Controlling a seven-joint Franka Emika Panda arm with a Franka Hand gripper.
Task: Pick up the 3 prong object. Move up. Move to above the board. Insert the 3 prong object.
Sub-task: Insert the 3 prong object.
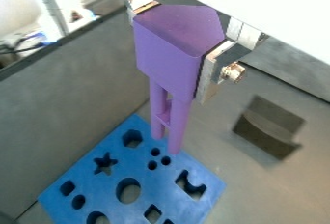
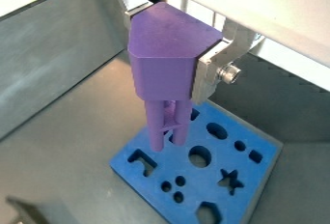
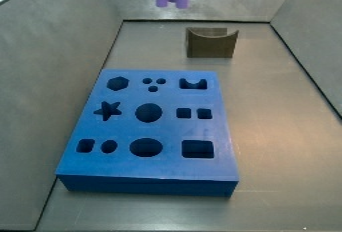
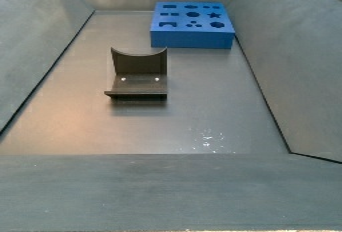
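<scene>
- Now you see the gripper (image 1: 180,37) with jaws clamped on the small purple plastic 3 prong object (image 1: 172,59), held high.
- Its long axis is upright, prongs pointing down toward the flat blue rectangular board (image 1: 129,184).

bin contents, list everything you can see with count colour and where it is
3 prong object: one, purple, clamped between the gripper's fingers and hanging in the air above the board, prongs pointing down; only its lower end shows at the top edge in a side view.
board: one, blue, flat on the bin floor, with star, hexagon, round, square and three-dot cut-outs, all unfilled.
notched block: one, olive-brown, on the floor apart from the board.
bin floor and walls: grey metal, around everything.
gripper: one, silver fingers, raised above the board, closed on the purple piece's head.
</scene>
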